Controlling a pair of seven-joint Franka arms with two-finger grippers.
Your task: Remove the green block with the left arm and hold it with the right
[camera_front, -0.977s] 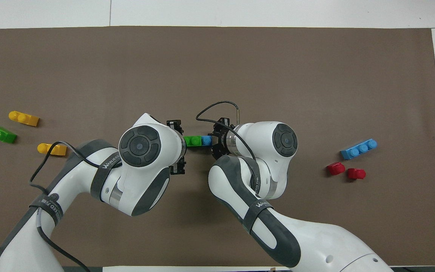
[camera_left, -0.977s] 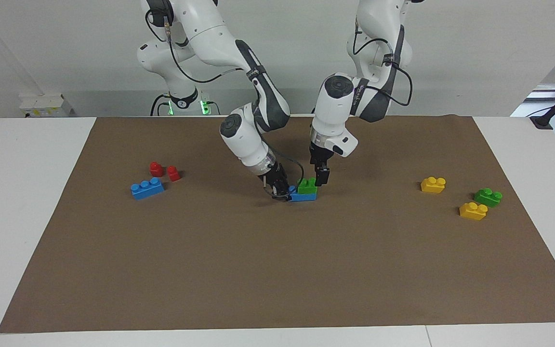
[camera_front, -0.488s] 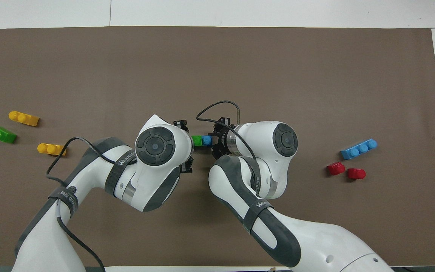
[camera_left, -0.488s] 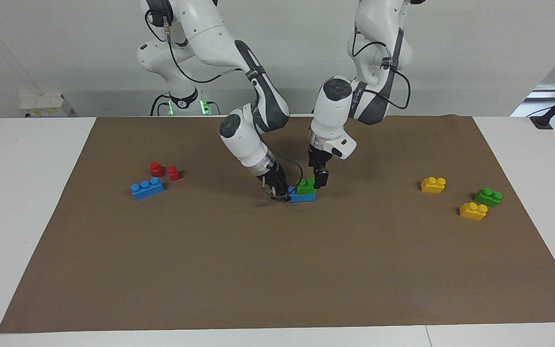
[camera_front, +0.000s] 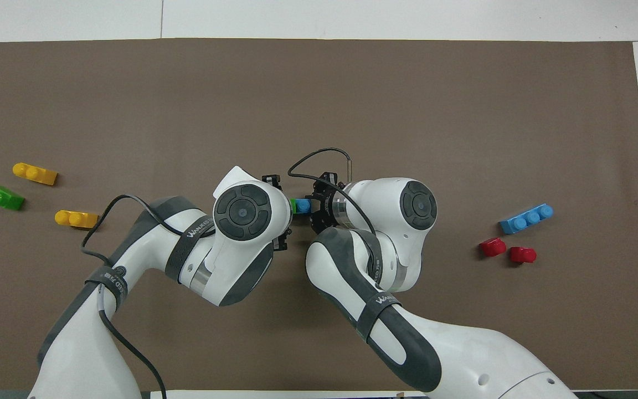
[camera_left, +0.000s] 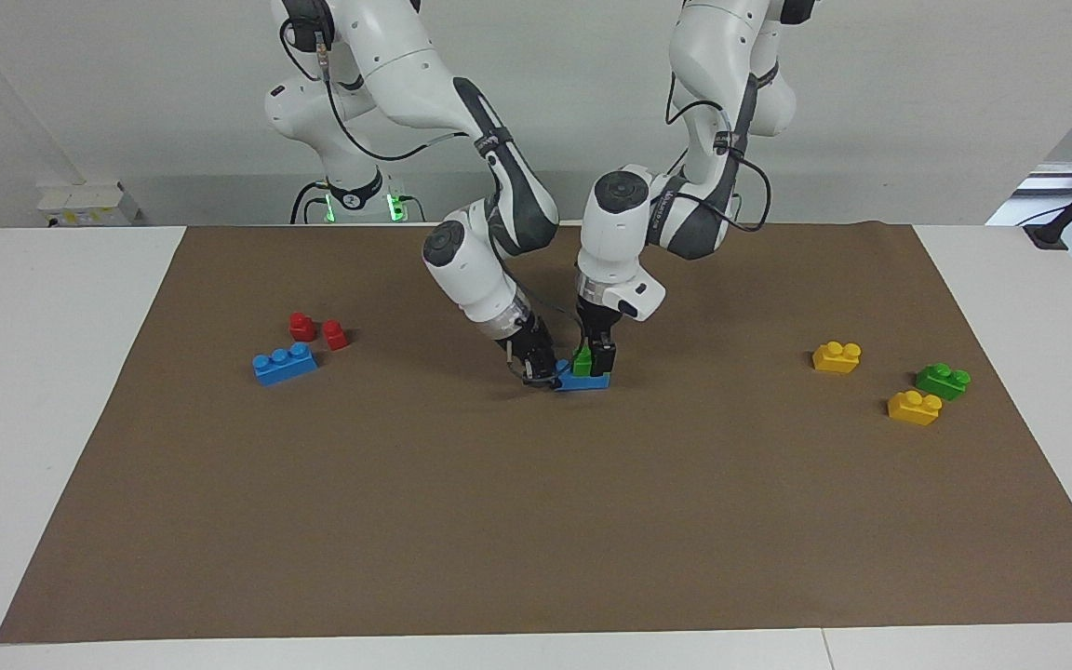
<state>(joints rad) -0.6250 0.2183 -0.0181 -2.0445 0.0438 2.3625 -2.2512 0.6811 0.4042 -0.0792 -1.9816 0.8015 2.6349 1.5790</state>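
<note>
**Lighting and Picture Quality**

Illumination is bright, even and diffuse in both views. The brown mat (camera_left: 536, 521) is matte and shows no glare. Soft, faint shadows lie under both arms near the mat's middle; the loose bricks cast only small shadows at their bases. The white desk (camera_left: 43, 419) reads bright without washing out. Focus is sharp throughout; straight edges show no visible bending.

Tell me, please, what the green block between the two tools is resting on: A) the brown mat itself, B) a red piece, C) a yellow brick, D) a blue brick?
D. In the facing view the green block sits stacked on a blue brick, with the left tool down around it and the right tool at the blue brick's end.
</note>
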